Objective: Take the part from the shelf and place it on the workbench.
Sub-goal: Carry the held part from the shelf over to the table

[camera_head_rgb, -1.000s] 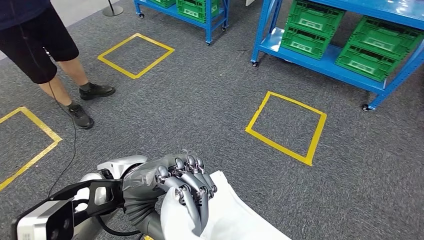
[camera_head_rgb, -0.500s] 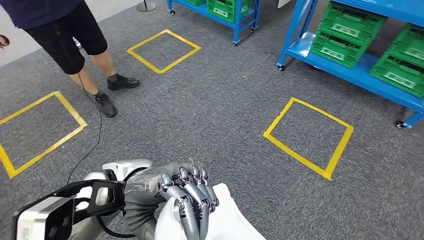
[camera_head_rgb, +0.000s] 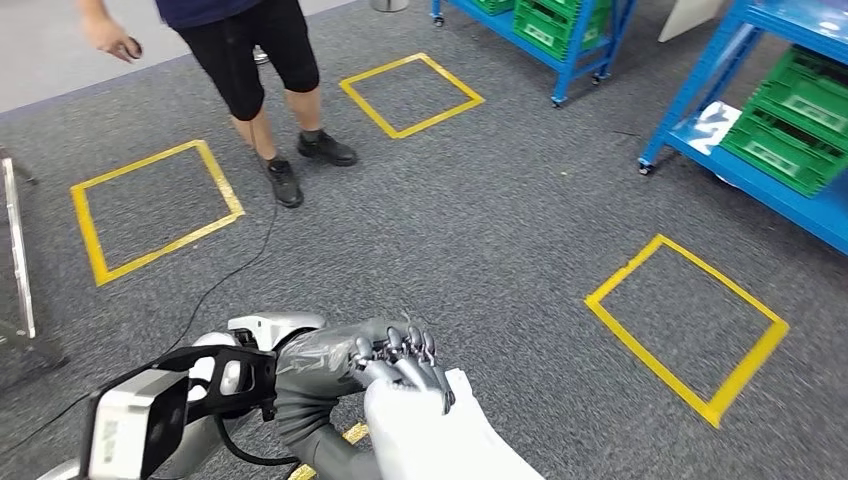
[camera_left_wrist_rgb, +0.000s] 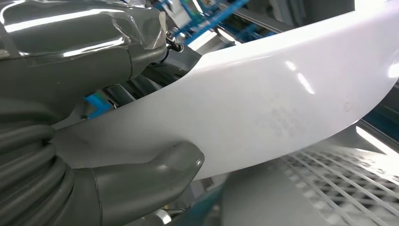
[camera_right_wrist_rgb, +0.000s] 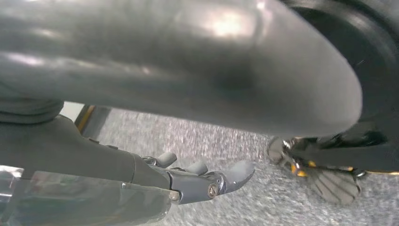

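The left robot hand (camera_head_rgb: 385, 365) held the smooth white curved plastic part (camera_head_rgb: 440, 440) low in front of the body in the head view, fingers curled over its upper edge. Compared with the earlier head pictures, the whole scene had shifted: the camera had turned, so the blue metal shelf with green crates (camera_head_rgb: 790, 120) lay further to the right and a standing person (camera_head_rgb: 270, 80) was nearer the centre. This suggested that the robot was turning away from the shelf, carrying the part; no table top was visible yet. Open grey carpet with yellow taped squares (camera_head_rgb: 685, 325) lay ahead, with a metal frame (camera_head_rgb: 15, 250) at the left edge.

In the left wrist view, the thumb (camera_left_wrist_rgb: 146, 176) pressed against the part's (camera_left_wrist_rgb: 282, 103) underside.

In the right wrist view, the right robot hand (camera_right_wrist_rgb: 202, 176) hung above the carpet, fingers loosely apart, holding nothing.
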Robot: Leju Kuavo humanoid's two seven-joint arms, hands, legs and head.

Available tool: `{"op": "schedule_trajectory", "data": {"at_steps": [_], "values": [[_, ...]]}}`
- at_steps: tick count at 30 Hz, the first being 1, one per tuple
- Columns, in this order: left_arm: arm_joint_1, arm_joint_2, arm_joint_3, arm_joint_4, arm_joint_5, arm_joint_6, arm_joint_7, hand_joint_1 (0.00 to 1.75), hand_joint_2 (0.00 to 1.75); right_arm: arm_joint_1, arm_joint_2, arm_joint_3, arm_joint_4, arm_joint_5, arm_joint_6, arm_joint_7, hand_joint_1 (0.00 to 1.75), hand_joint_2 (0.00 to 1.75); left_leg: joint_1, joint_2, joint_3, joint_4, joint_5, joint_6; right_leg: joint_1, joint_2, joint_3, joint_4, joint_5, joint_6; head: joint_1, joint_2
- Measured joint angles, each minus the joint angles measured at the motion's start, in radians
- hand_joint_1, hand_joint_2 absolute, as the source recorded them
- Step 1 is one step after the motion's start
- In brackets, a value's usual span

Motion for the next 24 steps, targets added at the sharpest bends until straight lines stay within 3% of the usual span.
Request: {"op": "schedule_trajectory", "data": {"at_steps": [1,3,5,6,8,10,12,13,14,15,17,19,21,22,24], "values": [[-0.001,-0.001,0.0,0.01,-0.001,0.006,0.003,1.75,1.75,-0.003,0.0,0.008,0.006,0.002,-0.005,-0.002,0.0,0.0,-0.001,-0.014,-0.002,0.006,-0.003,-0.004,-0.003,0.023,0.029,-0.07,0.031,0.006,0.0,0.0],[-0.002,-0.005,0.0,0.031,0.002,0.017,0.011,1.75,1.75,-0.01,0.001,0.021,0.018,0.005,-0.017,-0.008,0.0,0.0,-0.003,-0.035,-0.008,0.016,-0.009,-0.015,-0.005,0.055,0.065,-0.152,0.067,-0.002,0.0,0.0],[-0.003,-0.007,0.0,0.049,0.014,0.021,0.019,1.75,1.75,-0.019,0.004,0.031,0.026,0.009,-0.03,-0.014,0.0,0.0,-0.001,-0.052,-0.015,0.02,-0.009,-0.024,-0.001,0.044,0.071,-0.159,0.074,-0.021,0.0,0.0],[-0.004,-0.007,0.0,0.056,0.023,0.019,0.021,1.75,1.75,-0.024,0.006,0.037,0.028,0.011,-0.035,-0.019,0.0,0.0,0.0,-0.046,-0.018,0.023,-0.011,-0.028,0.0,0.034,0.072,-0.16,0.075,-0.027,0.0,0.0],[-0.008,-0.006,0.0,0.066,0.041,0.011,0.024,1.75,1.75,-0.028,0.009,0.045,0.032,0.011,-0.04,-0.031,0.0,0.0,-0.001,0.006,-0.041,0.068,-0.037,-0.037,-0.001,0.013,0.077,-0.162,0.074,-0.039,-0.006,0.0],[-0.014,-0.007,-0.001,0.072,0.051,0.001,0.026,1.75,1.75,-0.027,0.01,0.048,0.037,0.003,-0.042,-0.038,0.0,0.0,0.001,0.066,-0.101,0.188,-0.094,-0.045,0.004,-0.012,0.081,-0.162,0.068,-0.048,-0.012,0.0],[-0.015,-0.006,-0.005,0.077,0.053,-0.005,0.028,1.75,1.75,-0.026,0.01,0.046,0.042,-0.016,-0.047,-0.034,0.0,0.0,0.008,0.08,-0.164,0.304,-0.133,-0.048,0.01,-0.041,0.083,-0.162,0.064,-0.054,-0.012,0.0],[-0.015,-0.006,-0.008,0.078,0.052,-0.006,0.027,1.75,1.75,-0.026,0.009,0.043,0.044,-0.029,-0.051,-0.029,0.0,0.0,0.009,0.083,-0.174,0.315,-0.127,-0.048,0.012,-0.055,0.085,-0.162,0.062,-0.056,-0.012,0.0],[-0.015,-0.005,-0.011,0.08,0.052,-0.009,0.026,1.75,1.75,-0.027,0.01,0.038,0.045,-0.042,-0.056,-0.023,0.0,0.0,0.01,0.086,-0.162,0.287,-0.105,-0.046,0.014,-0.068,0.087,-0.162,0.059,-0.056,-0.012,0.0],[-0.016,-0.005,-0.014,0.08,0.052,-0.012,0.023,1.75,1.75,-0.029,0.01,0.033,0.047,-0.054,-0.06,-0.017,0.0,0.0,0.008,0.097,-0.13,0.223,-0.071,-0.041,0.016,-0.08,0.09,-0.162,0.056,-0.056,-0.012,0.0],[-0.018,-0.006,-0.017,0.078,0.057,-0.02,0.016,1.75,1.75,-0.03,0.012,0.02,0.05,-0.07,-0.065,-0.009,0.0,0.0,-0.005,0.151,-0.057,0.088,-0.026,-0.028,0.02,-0.101,0.098,-0.162,0.05,-0.052,-0.011,0.0],[-0.02,-0.008,-0.019,0.076,0.069,-0.028,0.01,1.75,1.75,-0.028,0.012,0.009,0.054,-0.08,-0.068,-0.006,0.0,0.0,-0.019,0.179,-0.029,0.034,-0.021,-0.018,0.022,-0.122,0.103,-0.163,0.043,-0.043,-0.011,0.0],[-0.021,-0.009,-0.022,0.074,0.084,-0.035,0.007,1.75,1.75,-0.027,0.009,-0.001,0.056,-0.084,-0.069,-0.003,0.0,0.0,-0.018,0.151,-0.024,0.026,-0.017,-0.012,0.021,-0.142,0.109,-0.166,0.038,-0.035,-0.012,0.0],[-0.022,-0.01,-0.022,0.073,0.09,-0.037,0.007,1.75,1.75,-0.026,0.008,-0.004,0.057,-0.084,-0.069,-0.001,0.0,0.0,-0.015,0.137,-0.017,0.017,-0.012,-0.007,0.02,-0.133,0.11,-0.161,0.032,-0.031,-0.011,0.0],[-0.024,-0.016,-0.025,0.07,0.095,-0.038,0.008,1.75,1.75,-0.023,0.003,-0.006,0.061,-0.083,-0.069,0.003,0.0,0.0,-0.007,0.109,-0.001,0.002,-0.003,0.002,0.016,-0.079,0.082,-0.095,0.0,-0.031,-0.008,0.0]]}}
